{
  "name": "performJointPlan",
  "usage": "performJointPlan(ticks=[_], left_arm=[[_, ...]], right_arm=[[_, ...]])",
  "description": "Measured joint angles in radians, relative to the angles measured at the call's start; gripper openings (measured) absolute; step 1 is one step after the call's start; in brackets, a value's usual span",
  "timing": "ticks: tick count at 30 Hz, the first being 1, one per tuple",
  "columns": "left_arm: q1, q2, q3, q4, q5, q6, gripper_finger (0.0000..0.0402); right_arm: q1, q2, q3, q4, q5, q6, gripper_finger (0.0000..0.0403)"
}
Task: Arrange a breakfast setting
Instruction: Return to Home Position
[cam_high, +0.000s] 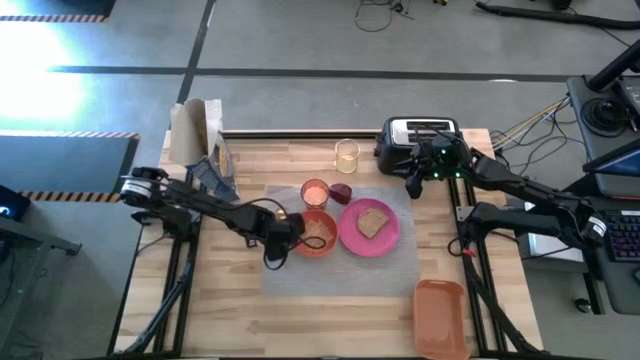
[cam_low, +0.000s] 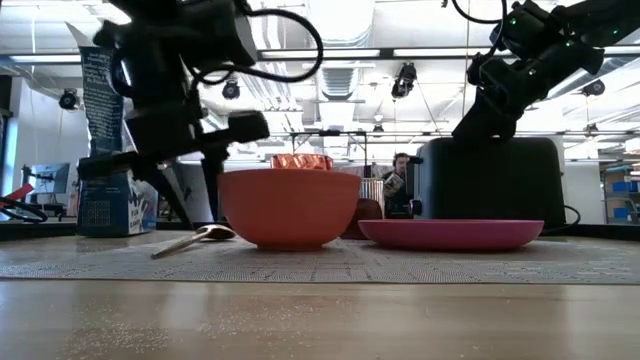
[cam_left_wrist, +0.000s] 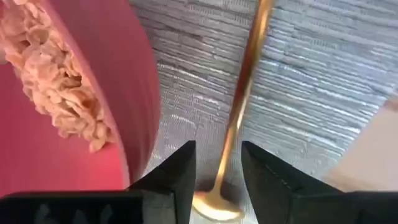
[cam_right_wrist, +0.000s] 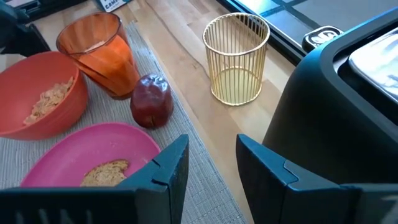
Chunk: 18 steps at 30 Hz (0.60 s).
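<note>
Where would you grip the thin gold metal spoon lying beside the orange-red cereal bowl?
Mid-handle, from straight above. The gold spoon lies flat on the gray woven mat, its slim handle running beside the orange-red bowl with a gap, so fingers can close across it. The open left gripper hovers astride it near the scoop end.

I can read no word, brand or number in any of my feeds. The blue carton (cam_low: 103, 130) at the far left of the table (cam_low: 320, 310) carries pale print, too small for me to make out. In the right wrist view a white label (cam_right_wrist: 115, 4) with dark letters is cut off and unreadable. Yellow-and-black warning stripes (cam_high: 70, 134) mark the floor (cam_high: 300, 40) left of the table.
</note>
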Motion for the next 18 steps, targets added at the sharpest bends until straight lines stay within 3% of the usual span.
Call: performJointPlan(ticks=[7,13,18], left_arm=[[-0.041,-0.065,0.0,-0.098,-0.005,-0.079,0.0102],[-0.039,-0.196,0.0,-0.123,0.082,-0.403,0.008],[-0.039,-0.323,0.0,-0.123,0.097,-0.634,0.0076]], right_arm=[[0.0,0.0,0.0,0.0,0.0,0.001,0.0123],[0.0,0.0,0.0,0.0,0.0,0.0,0.0123],[0.0,0.0,0.0,0.0,0.0,0.001,0.0123]])
